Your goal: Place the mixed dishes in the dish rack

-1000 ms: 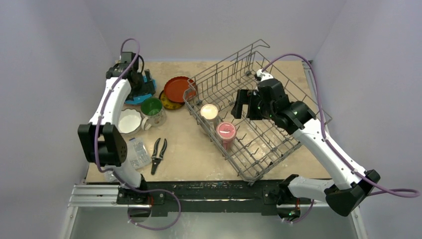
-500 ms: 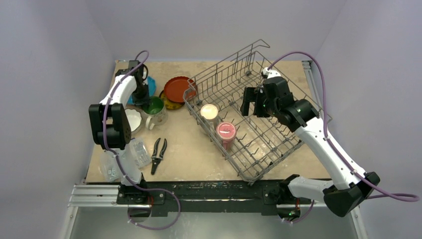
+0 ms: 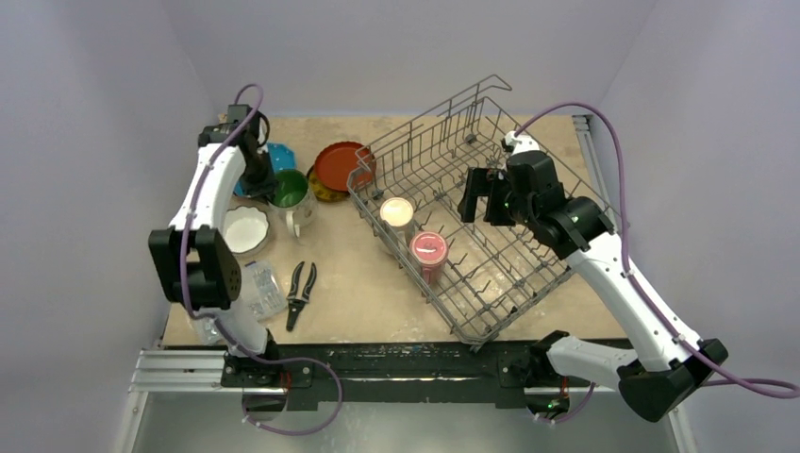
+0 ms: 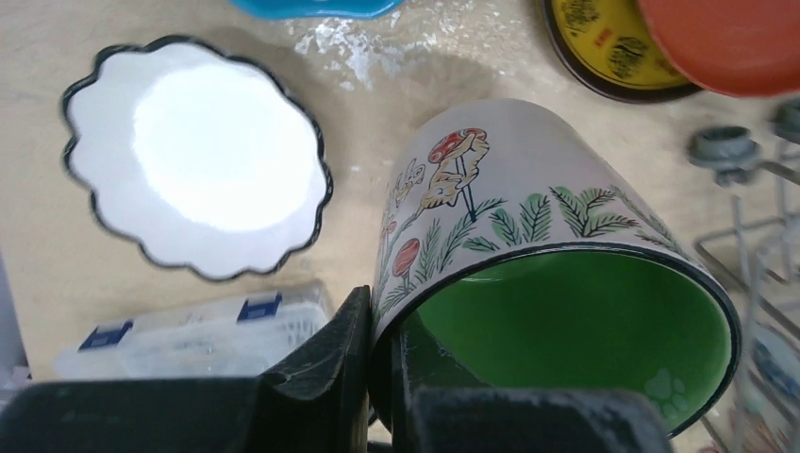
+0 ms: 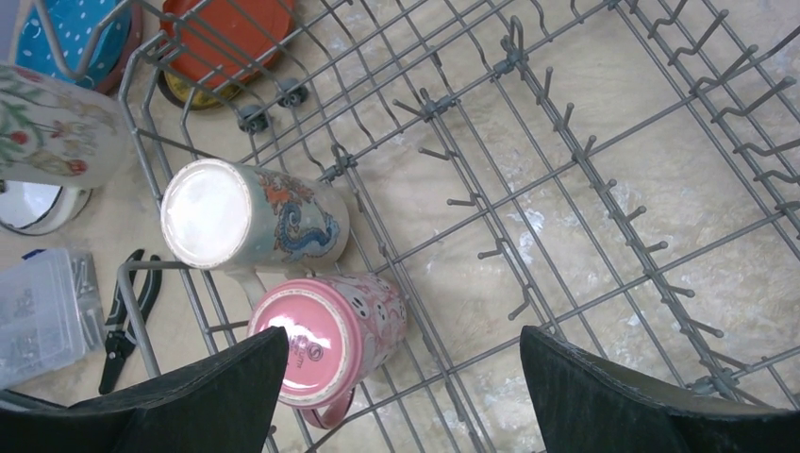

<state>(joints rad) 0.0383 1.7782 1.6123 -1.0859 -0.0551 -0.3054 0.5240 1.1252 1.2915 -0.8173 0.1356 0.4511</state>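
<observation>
The dish rack (image 3: 500, 274) lies slantwise on the right half of the table, and two mugs already stand in its near-left corner: a cream dragon mug (image 5: 250, 226) and a pink mug (image 5: 325, 340). The right gripper (image 5: 406, 387) hangs over the rack's bare tines, fingers spread wide and holding nothing. Left of the rack, a red-orange plate (image 3: 338, 167) overlaps a yellow plate (image 3: 321, 195), with a white fluted bowl (image 4: 198, 156) nearer. Between them is a mushroom-patterned mug with a green inside (image 4: 528, 217), tilted. It is probably glazed ceramic: rigid, fairly heavy, slick and chippable. The left gripper (image 4: 382, 330) pinches its wall at the rim, one finger inside and one outside, a narrow hold that may let it swing.
</observation>
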